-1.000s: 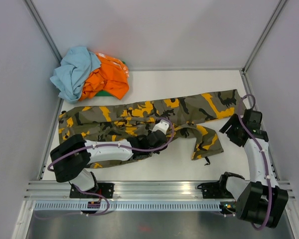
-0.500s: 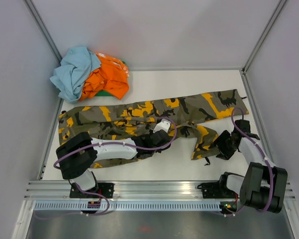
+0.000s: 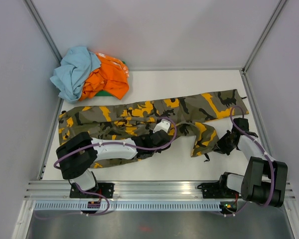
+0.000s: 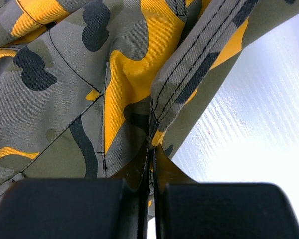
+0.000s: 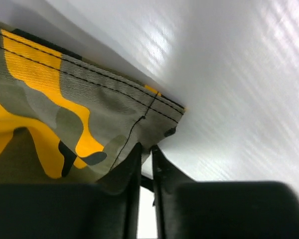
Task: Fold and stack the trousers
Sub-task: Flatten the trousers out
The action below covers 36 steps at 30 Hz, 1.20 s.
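Worktop [image 3: 164, 159]: white, carries every item.
Trousers [image 3: 139, 117]: camouflage, spread lengthwise across the worktop's middle, far leg stretched right, near leg crumpled shorter.
Clothes pile [image 3: 89, 72]: light blue and orange, far left corner, just beyond the trousers.
Left fingers [image 4: 138, 172]: closed, pinching a seam fold mid-trousers.
Right fingers [image 5: 132, 167]: almost together, gripping the near leg's hem corner.

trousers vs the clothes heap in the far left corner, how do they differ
The trousers lie spread long across the table; the clothes heap is bunched in the corner. The trousers are camouflage; the clothes heap is plain light blue and orange. Both are cloth on that table.
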Motion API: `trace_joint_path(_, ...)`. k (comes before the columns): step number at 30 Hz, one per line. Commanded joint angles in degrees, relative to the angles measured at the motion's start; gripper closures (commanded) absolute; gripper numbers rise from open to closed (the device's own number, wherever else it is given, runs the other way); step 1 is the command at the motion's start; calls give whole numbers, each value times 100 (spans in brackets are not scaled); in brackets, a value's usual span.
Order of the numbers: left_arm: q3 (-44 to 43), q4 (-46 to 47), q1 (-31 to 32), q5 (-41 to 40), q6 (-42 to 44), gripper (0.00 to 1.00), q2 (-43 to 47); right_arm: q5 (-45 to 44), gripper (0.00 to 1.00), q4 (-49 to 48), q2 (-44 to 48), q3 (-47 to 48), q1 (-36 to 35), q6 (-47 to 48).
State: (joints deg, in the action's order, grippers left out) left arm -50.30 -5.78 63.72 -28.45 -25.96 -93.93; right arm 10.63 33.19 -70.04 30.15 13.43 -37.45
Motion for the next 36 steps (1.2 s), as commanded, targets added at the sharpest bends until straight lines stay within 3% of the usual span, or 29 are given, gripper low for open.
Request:
trace_joint_path(1,-120,77,17,-161,-173,98,-11,-878,84,-462,-133,-107,-25,88)
trace_joint_path(4,11,173,26,-65,-95,98,111,-1132,100,-402,-264,200,-7,308)
trace_joint_path(13,811,1509,922,453,1232,98,1026,-1319,100,284,-843,2721,607,1257)
trace_joint_path(21,681,1783,1695,806,1620,94,588,-1493,100,284,-1784,3532,1003,1635)
trace_joint_path(22,601,1678,1713,701,1463,73,543,-1607,100,337,-1828,3611,1021,1740)
trace_joint_path(24,390,1406,1714,621,1182,46,481,-1862,100,363,-1873,3647,1117,1855)
trace_joint_path(27,118,1020,1714,271,638,22,568,-2066,100,390,-1890,3673,1276,1917)
trace_joint_path(28,30,878,1714,174,522,10,586,-1987,91,381,-1899,3673,1311,1900)
trace_joint_path(29,-153,746,1705,77,426,5,612,-1890,83,390,-1908,3691,1320,1934)
trace_joint_path(30,-277,380,1670,-11,251,3,648,-1576,73,512,-1952,3734,1320,1952)
trace_joint_path(31,-400,158,1635,-229,127,3,683,-1443,49,609,-1961,3822,1320,1970)
trace_joint_path(32,-680,-96,1521,-379,-13,3,683,-1319,39,679,-1961,3840,1320,1978)
trace_joint_path(34,-962,-841,1293,-565,-514,3,605,-1081,22,750,-1838,3814,1311,1987)
trace_joint_path(36,-1271,-1187,766,-478,-900,4,490,-1090,17,742,-1637,3701,1311,1944)
